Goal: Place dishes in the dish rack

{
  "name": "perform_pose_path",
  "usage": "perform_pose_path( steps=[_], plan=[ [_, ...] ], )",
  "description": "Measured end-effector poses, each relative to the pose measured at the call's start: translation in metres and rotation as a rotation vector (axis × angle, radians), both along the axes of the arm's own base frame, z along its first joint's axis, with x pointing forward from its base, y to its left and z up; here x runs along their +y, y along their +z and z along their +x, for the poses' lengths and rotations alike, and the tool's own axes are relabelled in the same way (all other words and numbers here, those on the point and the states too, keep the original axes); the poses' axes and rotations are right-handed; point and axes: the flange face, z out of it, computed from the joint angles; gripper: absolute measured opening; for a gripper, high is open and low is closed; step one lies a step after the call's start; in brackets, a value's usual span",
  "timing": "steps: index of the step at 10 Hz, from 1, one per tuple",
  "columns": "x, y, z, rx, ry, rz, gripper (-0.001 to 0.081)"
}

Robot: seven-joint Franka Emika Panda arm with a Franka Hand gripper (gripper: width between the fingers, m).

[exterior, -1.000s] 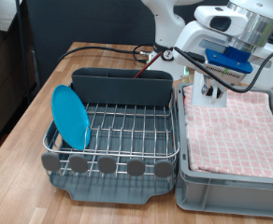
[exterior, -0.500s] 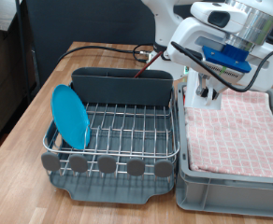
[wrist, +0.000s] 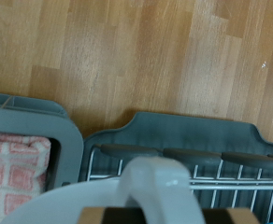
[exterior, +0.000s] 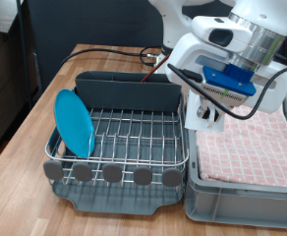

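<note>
My gripper is shut on the small white cup and holds it in the air over the right edge of the dish rack, beside the grey crate. The wrist view shows the cup's white rim at the bottom, with the rack's wires and the grey drip tray below it. The bright-blue plate stands on edge in the rack's left side. The reddish-brown spoon sticks up out of the caddy.
A grey crate with a pink checked cloth stands right of the rack and also shows in the wrist view. A black cable lies on the wooden table behind the rack.
My gripper has moved with the cup from above the crate's back left corner to the exterior view's left, towards the rack's right edge. Plate and spoon have not moved.
</note>
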Motion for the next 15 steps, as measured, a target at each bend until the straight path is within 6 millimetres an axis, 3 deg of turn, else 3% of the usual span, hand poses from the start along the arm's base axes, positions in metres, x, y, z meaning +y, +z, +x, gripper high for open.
perform_pose_path(
  steps=[7, 15],
  plan=[
    [-0.015, -0.049, 0.015, 0.000, -0.076, -0.029, 0.0066],
    [-0.043, -0.083, 0.027, 0.001, -0.078, -0.043, 0.0066]
  ],
)
